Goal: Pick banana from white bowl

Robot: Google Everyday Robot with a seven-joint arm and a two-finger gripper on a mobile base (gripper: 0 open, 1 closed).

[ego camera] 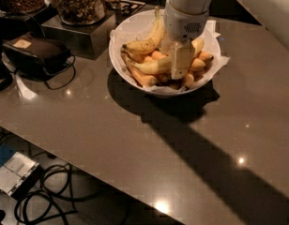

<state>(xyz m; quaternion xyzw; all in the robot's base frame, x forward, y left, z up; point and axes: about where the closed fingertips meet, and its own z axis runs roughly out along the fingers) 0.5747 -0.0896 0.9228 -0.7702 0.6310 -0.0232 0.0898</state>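
Banana [151, 67]: in the white bowl [111, 50], lying crosswise right at your gripper [181, 74].
Grip: you cannot tell whether it is clamped.
Risk: small bananas [201, 56] crowd in, so the banana could slip free.

No text shows, even on the end effector [180, 71] over the bowl [112, 59].

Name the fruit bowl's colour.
White bowl, seen in camera view; gripper reaches down into it.
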